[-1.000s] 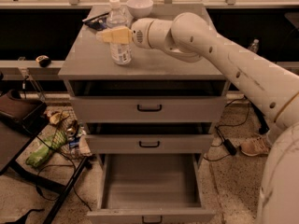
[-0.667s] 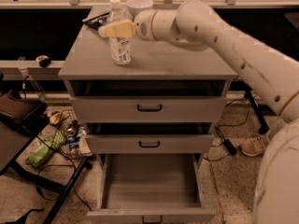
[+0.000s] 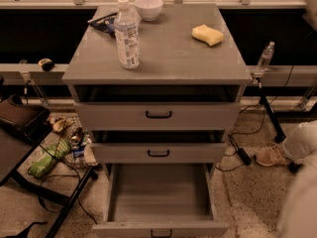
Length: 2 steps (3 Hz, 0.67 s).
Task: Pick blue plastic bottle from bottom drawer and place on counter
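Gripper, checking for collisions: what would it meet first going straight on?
Cannot say: the gripper is out of view, only the white arm at the right edge. The blue plastic bottle stands ungripped on the counter.

Clear glossy plastic bottle, smooth matte counter.

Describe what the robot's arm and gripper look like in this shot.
Only a slice of the arm shows, along the right edge of the camera view: a smooth, rounded, off-white casing with no cables or markings visible on it. The gripper is out of frame, so nothing can be said of its look.
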Each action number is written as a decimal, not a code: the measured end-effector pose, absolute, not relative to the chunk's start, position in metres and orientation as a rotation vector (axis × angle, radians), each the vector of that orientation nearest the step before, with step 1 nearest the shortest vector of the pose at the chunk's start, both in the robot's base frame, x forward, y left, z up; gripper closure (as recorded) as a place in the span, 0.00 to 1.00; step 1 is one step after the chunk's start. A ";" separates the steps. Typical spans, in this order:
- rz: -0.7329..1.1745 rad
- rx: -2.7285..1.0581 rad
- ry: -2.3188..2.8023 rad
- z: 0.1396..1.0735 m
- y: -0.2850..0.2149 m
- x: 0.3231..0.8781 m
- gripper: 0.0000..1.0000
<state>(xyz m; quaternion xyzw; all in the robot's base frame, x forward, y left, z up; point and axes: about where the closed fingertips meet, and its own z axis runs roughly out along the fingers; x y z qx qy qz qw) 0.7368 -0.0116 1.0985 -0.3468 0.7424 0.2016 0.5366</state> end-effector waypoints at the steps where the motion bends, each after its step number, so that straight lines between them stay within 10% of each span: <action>1: 0.277 -0.764 1.982 1.113 -0.092 0.672 0.00; 2: 0.130 -0.621 2.168 1.093 -0.158 0.604 0.00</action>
